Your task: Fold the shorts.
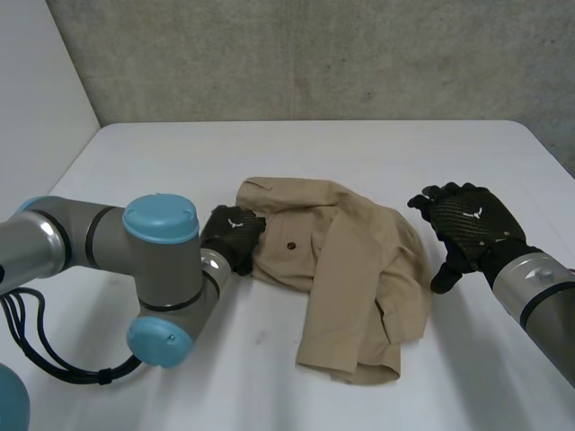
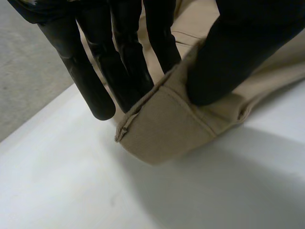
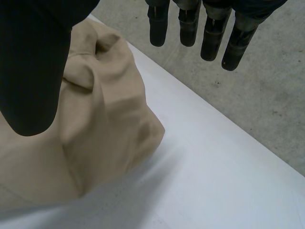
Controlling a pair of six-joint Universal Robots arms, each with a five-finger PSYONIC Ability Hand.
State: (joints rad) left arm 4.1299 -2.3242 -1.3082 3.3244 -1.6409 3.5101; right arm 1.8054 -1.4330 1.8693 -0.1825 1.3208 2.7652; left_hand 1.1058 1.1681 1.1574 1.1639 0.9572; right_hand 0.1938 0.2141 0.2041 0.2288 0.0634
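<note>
My left hand [image 1: 232,235] pinched the waistband edge of the shorts [image 1: 350,269], crumpled on the table [image 1: 269,386]; my right hand [image 1: 467,224] hung open just beside them. I judged both should grip firmly before spreading them flat.

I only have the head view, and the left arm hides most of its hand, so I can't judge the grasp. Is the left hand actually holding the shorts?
Observer: Yes. In the left wrist view the left hand pinches a stitched edge of the shorts, with the thumb on top and the fingers behind.
Operator: Does the right hand have any cloth?
Observer: No. In the right wrist view the right hand has straight fingers and holds nothing. The shorts lie bunched beside its thumb.
</note>
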